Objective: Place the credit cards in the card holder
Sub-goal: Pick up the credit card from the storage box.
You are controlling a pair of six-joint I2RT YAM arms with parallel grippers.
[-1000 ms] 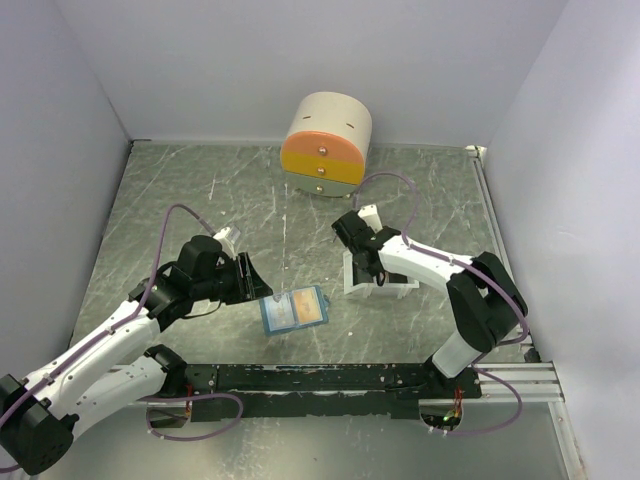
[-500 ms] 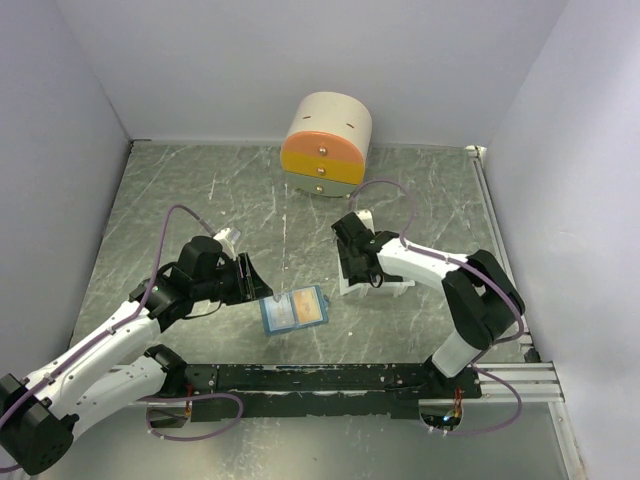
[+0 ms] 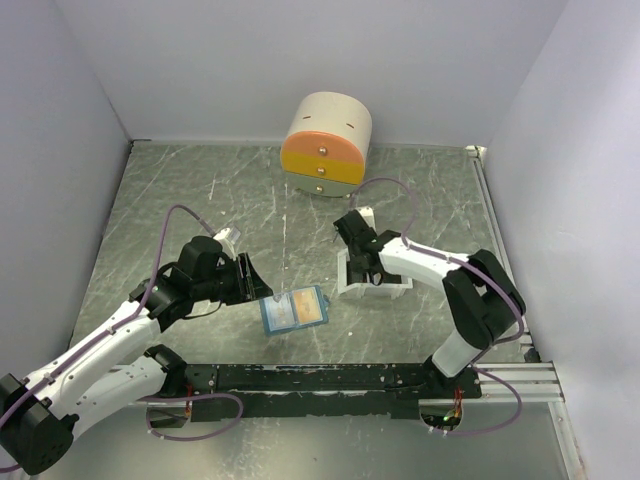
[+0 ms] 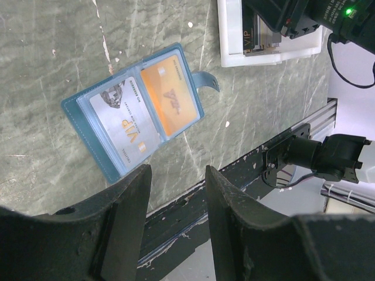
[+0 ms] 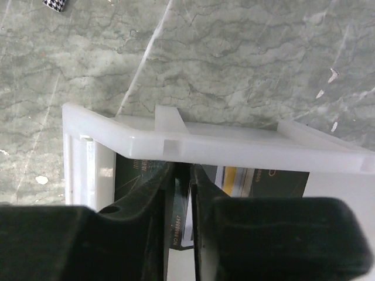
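Two R fingers (image 5: 146, 199) sit nearly together with only a thin slit between them. The right gripper (image 5: 183, 171) is dipped inside the white tray (image 5: 234, 146), tips right over a dark card (image 5: 132, 171). Can't tell if it's actually pinching the card or just touching it. More dark cards (image 5: 275, 182) lie flat in the tray at 3 o'clock of the tips, w/ a yellow strip showing between them. L fingers (image 4: 129, 222) are about half open w/ nothing between them. The left gripper (image 4: 176, 175) hangs above bare table (image 3: 200, 200), no contact. The card holder (image 4: 84, 130) lies open and flat at approx 4 o'clock of the L tips in top view, just beside them. It has a whitish VIP card (image 4: 126, 126) in one pocket, an orange card (image 4: 169, 96) in the other, and its blue tab (image 4: 208, 80) pointing toward the tray. The tray is at approx 2 o'clock of the holder, near but apart. A round drawer box (image 3: 325, 140) stands at 12 o'clock, well apart at the far wall.
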